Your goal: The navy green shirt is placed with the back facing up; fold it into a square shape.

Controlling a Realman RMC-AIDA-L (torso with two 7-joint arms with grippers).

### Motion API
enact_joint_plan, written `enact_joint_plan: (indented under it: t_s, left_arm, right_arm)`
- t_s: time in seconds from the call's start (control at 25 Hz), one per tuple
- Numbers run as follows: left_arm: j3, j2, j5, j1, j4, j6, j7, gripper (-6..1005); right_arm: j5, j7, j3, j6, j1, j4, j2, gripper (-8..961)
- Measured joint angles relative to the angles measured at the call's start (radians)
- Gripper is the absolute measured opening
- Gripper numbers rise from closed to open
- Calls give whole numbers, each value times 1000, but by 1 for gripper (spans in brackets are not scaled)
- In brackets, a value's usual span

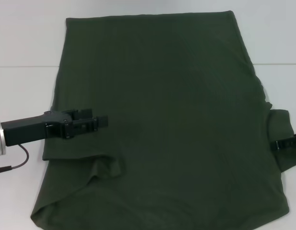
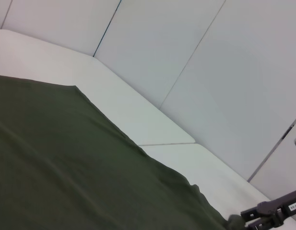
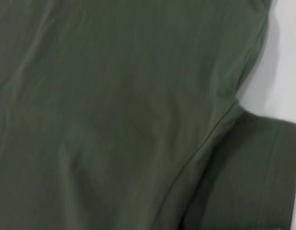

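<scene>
The navy green shirt (image 1: 176, 96) lies spread flat on the white table (image 1: 23, 43), plain side up, filling most of the head view. Its left sleeve (image 1: 76, 146) is folded inward onto the body. My left gripper (image 1: 103, 121) reaches in from the left, just above that folded sleeve. At the picture's right edge my right gripper (image 1: 288, 142) sits over the right sleeve (image 1: 282, 129), which still sticks out sideways. The left wrist view shows the shirt (image 2: 66, 167) and, far off, the right gripper (image 2: 267, 213). In the right wrist view, shirt (image 3: 114, 120) and right sleeve (image 3: 263, 172) fill the picture.
Bare white table shows beyond the shirt at the far side and at both flanks (image 1: 277, 38). A seam line crosses the table top (image 2: 167, 143). A dark cable (image 1: 20, 160) hangs under my left arm.
</scene>
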Motion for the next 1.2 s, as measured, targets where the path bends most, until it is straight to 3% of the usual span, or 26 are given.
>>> enact_joint_plan:
  t_s: [0.32,0.56,1.12,1.2]
  left_arm:
    - [-1,0,-21,4,-1,0,4,752]
    - [-2,-1,-24,9,-2,3,2,752]
    - [-4,-2,-55,25,-3,11,3,753]
    - [-3,-2,-61,25,-3,12,1,753]
  right_arm:
    - [1,81,12,-100,-12,-59,-21,946]
    - [2,76,8,-52,-4,-26,-7,947]
    - [13,99,27,-37,3,3,-9,924]
    - [14,100,35,-36,2,4,-10,844]
